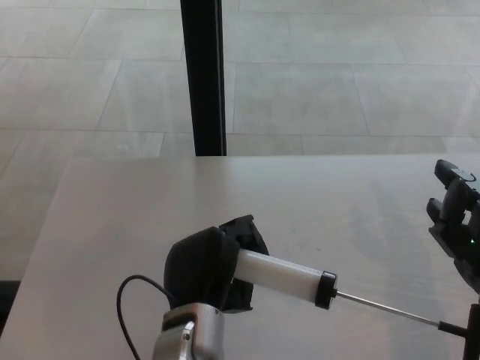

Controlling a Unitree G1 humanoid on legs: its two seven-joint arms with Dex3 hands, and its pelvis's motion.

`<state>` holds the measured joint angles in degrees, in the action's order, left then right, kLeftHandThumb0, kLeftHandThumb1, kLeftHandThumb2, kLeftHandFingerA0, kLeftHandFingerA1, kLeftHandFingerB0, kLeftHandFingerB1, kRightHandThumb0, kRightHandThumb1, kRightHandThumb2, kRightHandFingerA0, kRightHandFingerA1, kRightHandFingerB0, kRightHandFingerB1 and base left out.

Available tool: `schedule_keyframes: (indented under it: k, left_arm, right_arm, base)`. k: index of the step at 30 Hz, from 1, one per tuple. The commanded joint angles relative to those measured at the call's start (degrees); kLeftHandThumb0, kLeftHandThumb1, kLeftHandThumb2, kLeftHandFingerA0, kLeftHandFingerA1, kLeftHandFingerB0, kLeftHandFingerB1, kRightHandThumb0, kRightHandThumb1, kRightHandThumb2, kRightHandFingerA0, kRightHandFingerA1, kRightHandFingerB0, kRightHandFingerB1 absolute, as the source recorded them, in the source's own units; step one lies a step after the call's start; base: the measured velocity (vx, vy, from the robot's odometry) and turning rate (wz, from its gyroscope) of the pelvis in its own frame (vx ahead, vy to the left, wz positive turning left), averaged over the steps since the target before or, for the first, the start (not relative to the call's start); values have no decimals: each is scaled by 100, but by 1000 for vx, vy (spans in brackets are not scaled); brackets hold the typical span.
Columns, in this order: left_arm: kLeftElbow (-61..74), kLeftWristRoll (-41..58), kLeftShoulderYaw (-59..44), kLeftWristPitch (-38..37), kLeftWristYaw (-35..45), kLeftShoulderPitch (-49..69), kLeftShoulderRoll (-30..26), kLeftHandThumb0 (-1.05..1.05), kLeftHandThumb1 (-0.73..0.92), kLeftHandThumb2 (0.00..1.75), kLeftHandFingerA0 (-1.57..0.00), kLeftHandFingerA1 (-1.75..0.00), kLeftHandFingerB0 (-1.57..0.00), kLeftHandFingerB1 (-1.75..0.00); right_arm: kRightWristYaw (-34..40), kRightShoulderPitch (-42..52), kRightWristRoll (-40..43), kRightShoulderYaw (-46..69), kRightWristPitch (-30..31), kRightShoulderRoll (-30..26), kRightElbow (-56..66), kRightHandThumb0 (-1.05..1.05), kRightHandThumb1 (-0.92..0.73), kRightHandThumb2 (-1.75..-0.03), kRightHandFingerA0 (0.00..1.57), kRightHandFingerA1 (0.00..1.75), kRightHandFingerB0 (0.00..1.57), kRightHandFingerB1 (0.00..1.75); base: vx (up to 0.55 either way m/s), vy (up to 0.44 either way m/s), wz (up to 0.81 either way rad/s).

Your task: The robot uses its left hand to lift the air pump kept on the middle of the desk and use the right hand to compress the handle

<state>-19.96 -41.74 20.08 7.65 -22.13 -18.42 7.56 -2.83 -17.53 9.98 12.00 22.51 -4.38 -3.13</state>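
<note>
My left hand (206, 268) is shut on the air pump's white barrel (281, 275), holding it over the near part of the desk (150, 202). The barrel points right and ends in a black collar (325, 289). A thin metal rod (386, 310) runs out from it to the black T-handle (471, 330) at the picture's right edge. My right hand (456, 221) stands at the right edge, just above the handle, with its fingers apart and nothing in them.
A black cable (135, 307) loops beside my left wrist. A dark vertical post (203, 75) stands behind the desk's far edge, against a pale tiled floor.
</note>
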Motion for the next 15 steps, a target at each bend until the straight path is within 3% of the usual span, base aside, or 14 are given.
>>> schedule_keyframes:
  k: [1,3,4,5,6,7,9,10,11,12,15]
  left_arm:
    - [61,283,-115,379,-19,197,209,-10,56,125,-99,-175,-82,-158]
    - [101,286,-187,397,11,184,162,-10,56,125,-99,-175,-82,-158]
    - [102,318,-229,423,16,181,173,-9,53,129,-100,-175,-78,-171]
    - [71,245,-206,455,-20,166,127,-5,53,128,-97,-175,-85,-151]
    - [18,101,-127,493,0,134,10,-7,52,130,-97,-175,-86,-151]
    - [-3,15,-63,506,27,117,-83,-7,54,126,-98,-175,-86,-141]
    - [-23,-46,25,497,38,103,-197,-7,53,125,-96,-175,-84,-138]
    - [-41,-78,76,499,49,96,-268,-8,53,124,-94,-175,-83,-138]
    - [-20,-95,60,518,37,130,-340,-8,53,123,-95,-175,-84,-138]
    - [-6,-119,48,522,-13,187,-494,-7,56,119,-94,-175,-85,-142]
    - [-76,-175,134,491,-36,157,-708,-7,56,118,-94,-175,-84,-141]
  right_arm:
    - [55,130,16,130,-116,-129,41,-84,-83,-123,2,27,10,36]
    - [65,47,15,97,-150,-79,-57,-84,-83,-123,2,27,10,36]
    - [113,38,44,151,-109,-58,-54,-84,-82,-123,2,27,11,36]
    - [56,47,81,183,-107,-95,-55,-97,-92,-89,0,27,13,29]
    - [41,29,108,229,-54,-139,-25,-87,-80,-123,4,25,10,33]
    - [61,11,119,262,-8,-153,37,-91,-81,-123,4,24,10,32]
    - [63,-19,116,278,34,-184,81,-89,-78,-123,3,26,10,32]
    - [81,-46,111,281,92,-202,130,-103,-92,-85,0,30,13,28]
    - [60,-123,99,231,131,-207,107,-103,-87,-129,0,12,9,19]
    - [-4,-254,69,135,222,-264,106,-104,-89,-132,0,10,14,9]
    - [-90,-361,72,85,334,-428,161,-105,-89,-132,0,10,12,5]
  base:
    - [0,0,0]
    - [0,0,0]
    - [0,0,0]
    - [0,0,0]
    - [0,0,0]
    - [0,0,0]
    - [0,0,0]
    - [0,0,0]
    - [0,0,0]
    - [0,0,0]
    - [0,0,0]
